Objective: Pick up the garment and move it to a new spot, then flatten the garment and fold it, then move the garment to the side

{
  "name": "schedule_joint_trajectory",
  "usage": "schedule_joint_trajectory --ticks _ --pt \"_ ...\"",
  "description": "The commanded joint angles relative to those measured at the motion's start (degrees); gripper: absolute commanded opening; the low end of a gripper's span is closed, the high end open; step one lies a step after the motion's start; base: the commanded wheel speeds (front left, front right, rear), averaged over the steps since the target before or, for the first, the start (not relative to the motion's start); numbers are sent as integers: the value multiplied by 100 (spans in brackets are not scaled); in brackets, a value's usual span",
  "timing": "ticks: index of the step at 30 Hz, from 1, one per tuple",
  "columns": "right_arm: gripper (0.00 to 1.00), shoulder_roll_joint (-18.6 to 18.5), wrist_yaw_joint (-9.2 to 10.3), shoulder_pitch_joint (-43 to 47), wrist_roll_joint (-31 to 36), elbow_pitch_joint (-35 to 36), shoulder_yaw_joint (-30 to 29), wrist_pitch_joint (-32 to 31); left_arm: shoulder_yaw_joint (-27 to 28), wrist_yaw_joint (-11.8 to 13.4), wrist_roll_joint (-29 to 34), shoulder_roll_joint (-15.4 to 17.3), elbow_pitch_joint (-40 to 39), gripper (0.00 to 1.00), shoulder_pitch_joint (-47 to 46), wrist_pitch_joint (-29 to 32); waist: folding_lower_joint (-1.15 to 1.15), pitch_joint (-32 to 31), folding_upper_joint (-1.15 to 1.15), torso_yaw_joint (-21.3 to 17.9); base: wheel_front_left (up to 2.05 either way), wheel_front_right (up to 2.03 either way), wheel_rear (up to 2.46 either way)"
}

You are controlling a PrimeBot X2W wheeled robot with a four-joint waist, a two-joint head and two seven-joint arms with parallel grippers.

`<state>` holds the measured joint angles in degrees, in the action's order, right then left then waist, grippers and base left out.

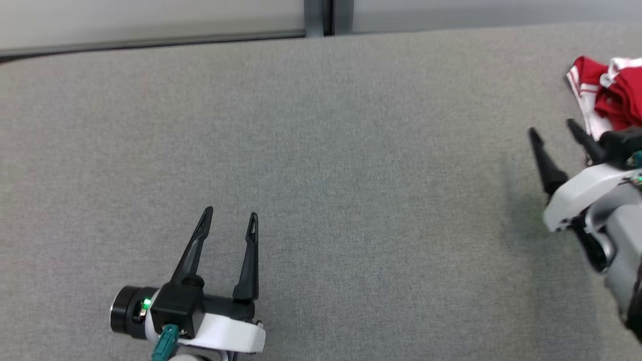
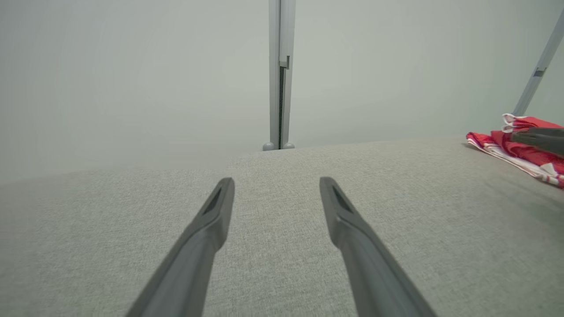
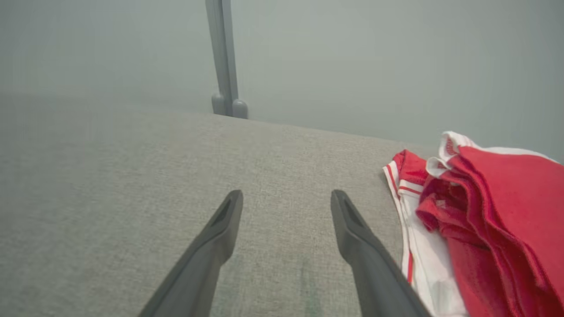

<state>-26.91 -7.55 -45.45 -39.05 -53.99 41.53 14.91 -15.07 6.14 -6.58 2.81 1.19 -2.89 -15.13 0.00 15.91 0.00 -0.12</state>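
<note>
our right end effector (image 1: 551,128) hangs at the right edge of the frame with its two fingers spread wide and nothing between them. in its own wrist view the finger on the right stands just beside the white hem of the garment (image 1: 614,95); we cannot tell whether it brushes the cloth. the red and white garment sits in the upper right corner of the frame as a small layered bundle, red folds piled over a white striped panel, on the grey counter (image 1: 321,150).

our left end effector (image 1: 230,213), lower left of the frame, is likewise wide open and empty, well apart from the garment, pointing up the frame over bare cloth.

we judge the task to be at or near its end: the garment looks folded rather than spread, and it lies off to the side with no grip on it. the fold looks loose and uneven, and what may be left is only to draw the arms clear.
</note>
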Motion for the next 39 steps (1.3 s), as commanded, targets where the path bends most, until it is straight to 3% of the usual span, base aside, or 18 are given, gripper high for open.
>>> schedule_joint_trajectory --ticks 1,10,16,25,39 --pt "100 89 13 268 139 229 -228 28 30 57 -53 20 16 100 87 2 0 -374 0 -4 0 0 0" --pt "100 1069 12 2692 1930 2792 -1917 31 287 347 -531 19 -30 100 541 3 0 -1154 0 26 0 0 0" --pt "100 1658 13 3925 2601 3895 -2826 23 426 344 -480 20 -160 100 823 3 0 -1515 0 18 0 0 0" --pt "100 2083 9 4773 2917 4108 -3225 22 620 98 -349 20 -123 100 1166 3 0 -1849 0 -47 0 0 0" --pt "100 2265 9 4677 2925 3978 -3201 23 731 -47 -208 20 204 100 1386 3 0 -1941 0 -210 0 0 0"
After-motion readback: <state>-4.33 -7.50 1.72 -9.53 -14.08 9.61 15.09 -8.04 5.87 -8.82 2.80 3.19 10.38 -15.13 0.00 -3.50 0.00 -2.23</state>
